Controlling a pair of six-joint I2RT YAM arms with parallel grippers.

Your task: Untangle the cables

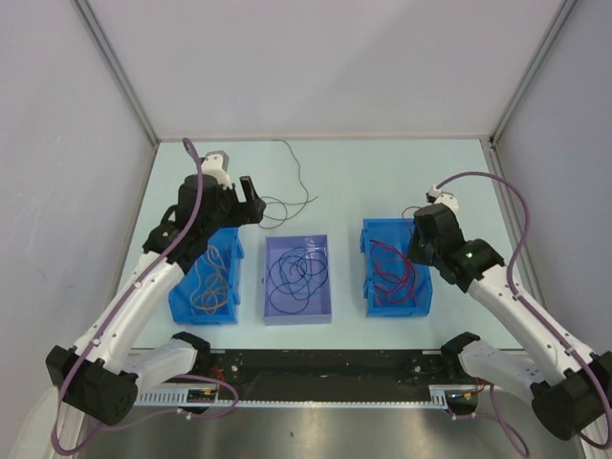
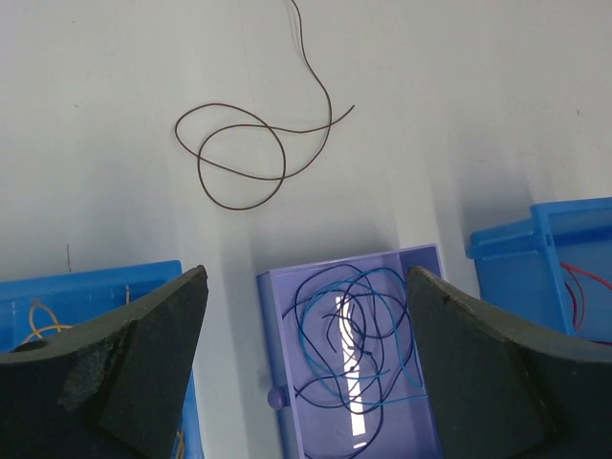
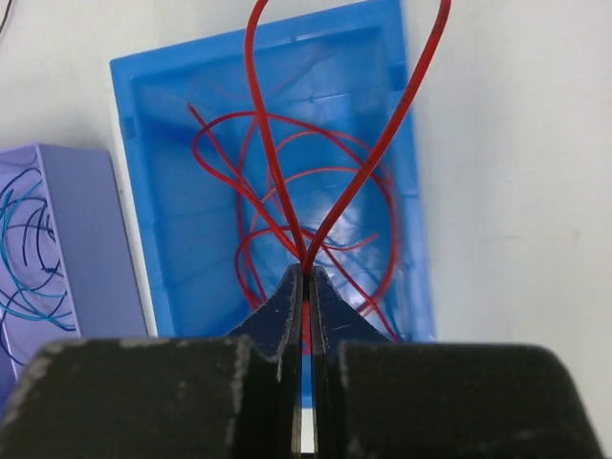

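White tabletop (image 1: 382, 182): red cables (image 3: 277, 158) coil in the right blue bin (image 3: 182, 96), one loop pinched in the right gripper (image 3: 306, 277), its jaws closed. Dark blue cables (image 1: 296, 273) fill the middle purple bin (image 1: 298, 316) and tan cables (image 1: 210, 282) the left blue bin (image 1: 203, 316). One brown cable (image 2: 239, 158) lies loose on the far side, beyond the left gripper (image 2: 306, 277), spread wide and empty.

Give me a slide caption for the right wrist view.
Right gripper shut on a red cable, its loop standing over the blue bin.
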